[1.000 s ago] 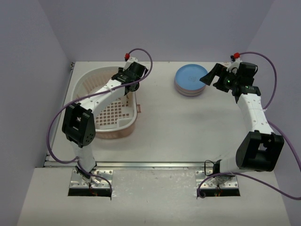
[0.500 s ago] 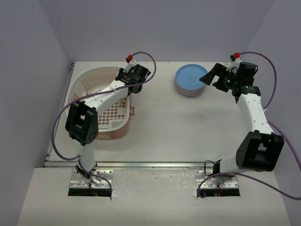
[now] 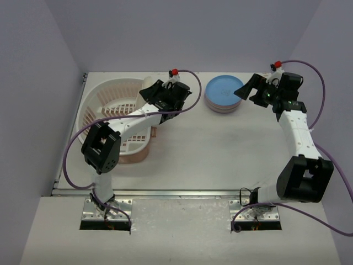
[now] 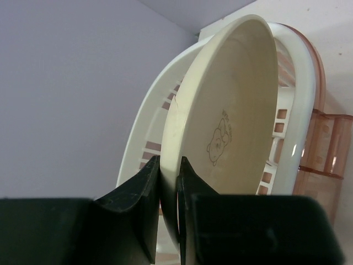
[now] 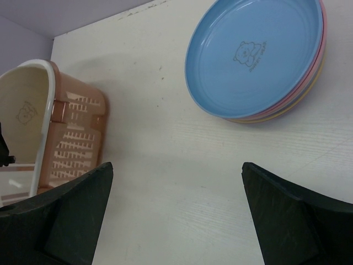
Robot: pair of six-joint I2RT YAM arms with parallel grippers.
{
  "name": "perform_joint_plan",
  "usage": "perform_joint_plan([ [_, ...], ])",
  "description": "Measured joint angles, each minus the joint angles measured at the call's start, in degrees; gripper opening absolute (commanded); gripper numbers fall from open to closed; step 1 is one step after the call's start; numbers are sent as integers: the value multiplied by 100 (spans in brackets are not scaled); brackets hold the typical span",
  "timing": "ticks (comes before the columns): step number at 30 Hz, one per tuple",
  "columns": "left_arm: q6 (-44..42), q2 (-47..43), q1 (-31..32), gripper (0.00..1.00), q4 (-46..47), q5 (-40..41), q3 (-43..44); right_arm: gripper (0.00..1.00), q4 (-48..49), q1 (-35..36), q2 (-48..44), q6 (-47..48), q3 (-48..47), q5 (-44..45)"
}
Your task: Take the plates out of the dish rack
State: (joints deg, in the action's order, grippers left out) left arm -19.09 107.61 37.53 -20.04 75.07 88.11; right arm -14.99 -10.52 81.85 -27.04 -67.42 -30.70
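Note:
My left gripper [image 3: 156,94] is shut on the rim of a cream plate [image 3: 146,88] and holds it on edge over the right end of the dish rack [image 3: 105,105]. In the left wrist view the two fingers [image 4: 144,193] pinch the cream plate [image 4: 231,110], with the rack's white rim [image 4: 300,127] behind it. A stack of plates with a blue plate [image 3: 223,91] on top lies on the table at the back. My right gripper [image 3: 246,91] is open and empty just right of the stack. The right wrist view shows the blue plate [image 5: 253,52], the rack [image 5: 77,138] and the cream plate [image 5: 22,116].
The rack has a pink outer tray [image 4: 331,149] under its white basket. Lavender walls close in the table on the left, back and right. Bare tabletop [image 3: 220,149] lies between the rack and the right arm.
My left arm has turned its wrist and lifted the cream plate from inside the rack at its right end. The right arm has not moved.

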Motion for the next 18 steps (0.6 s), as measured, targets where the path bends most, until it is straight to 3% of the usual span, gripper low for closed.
perform_joint_plan([
  [9, -1712, -289, -5, 0, 1923, 210, -557, 99, -2, 0, -187, 97, 0, -92],
  [18, -2294, -1759, -88, 0, 2474, -176, -630, 99, -2, 0, -279, 71, -84, -471],
])
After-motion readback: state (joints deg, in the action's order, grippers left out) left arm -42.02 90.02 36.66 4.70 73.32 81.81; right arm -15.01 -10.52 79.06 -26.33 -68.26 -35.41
